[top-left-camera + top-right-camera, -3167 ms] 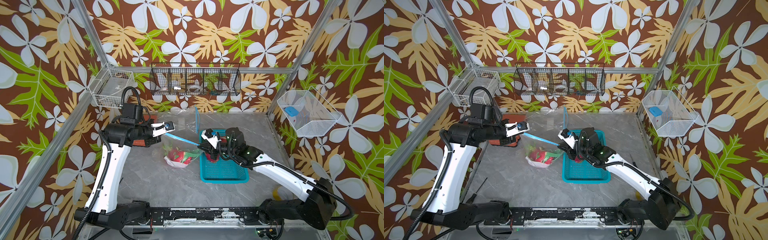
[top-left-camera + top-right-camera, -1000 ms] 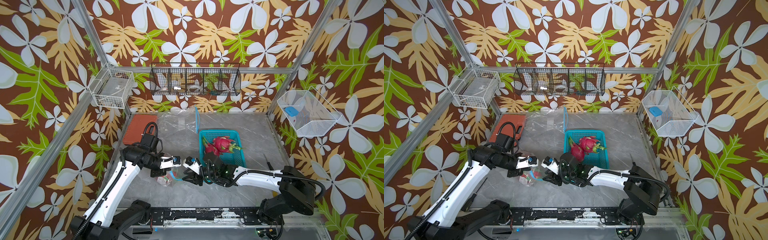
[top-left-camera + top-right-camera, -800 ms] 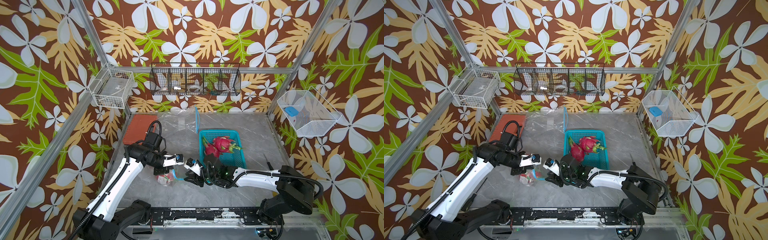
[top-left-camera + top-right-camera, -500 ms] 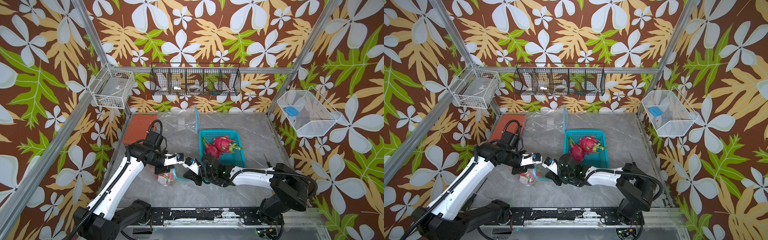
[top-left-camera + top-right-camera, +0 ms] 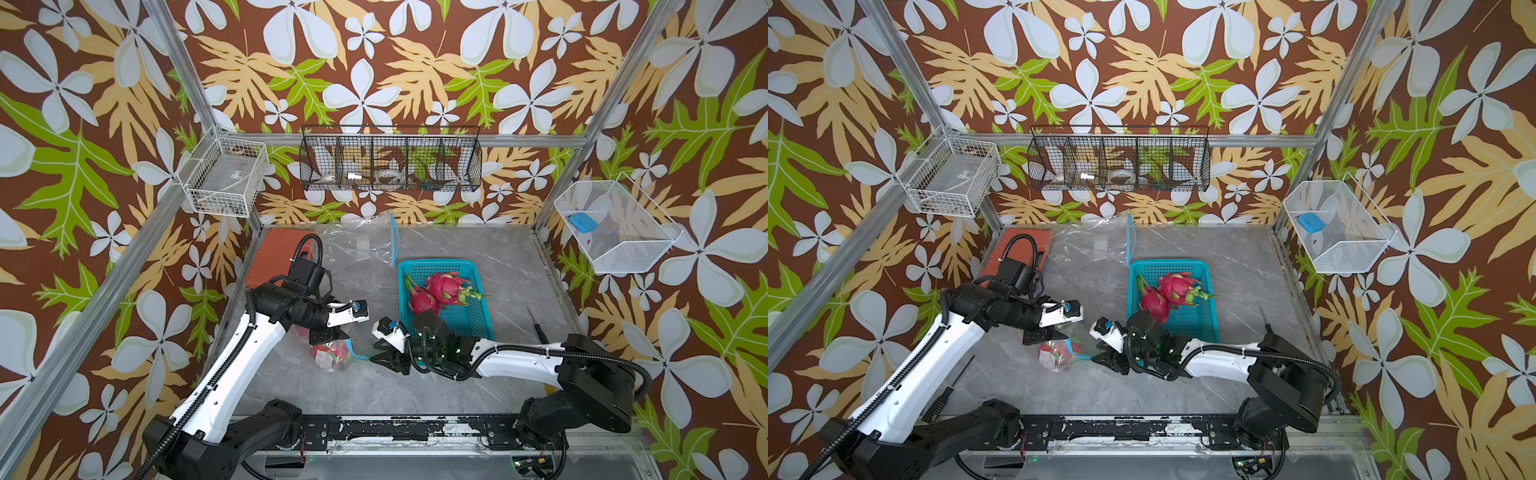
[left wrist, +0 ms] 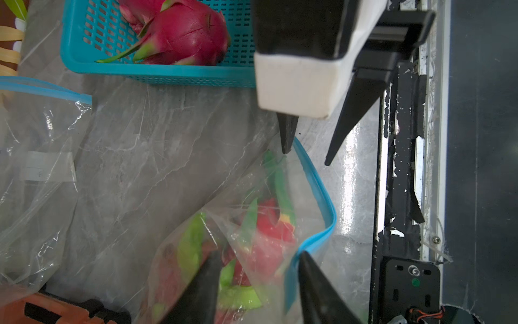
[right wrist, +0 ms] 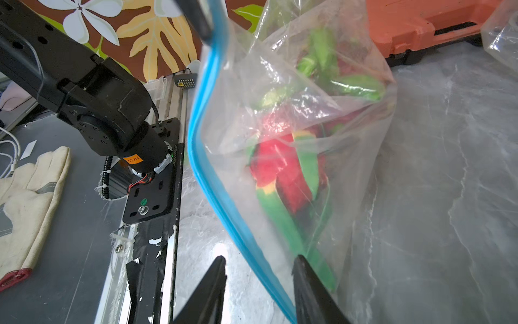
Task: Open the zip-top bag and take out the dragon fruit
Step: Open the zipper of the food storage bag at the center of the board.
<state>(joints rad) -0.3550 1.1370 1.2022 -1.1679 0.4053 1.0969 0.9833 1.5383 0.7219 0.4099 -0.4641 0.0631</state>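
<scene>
While I watch both top views, my left gripper hangs over the zip-top bag holding two dragon fruits, and my right gripper sits just beside the bag's blue zip edge. A few seconds ago both arms sat farther from the front rail; the left jaws were together then and now stand apart. Two more fruits lie in the teal basket. At the left wrist, the spread fingers straddle the bag top, magenta skin and green scales blurred behind plastic. At the right wrist, parted fingers flank the zip strip without clamping it.
</scene>
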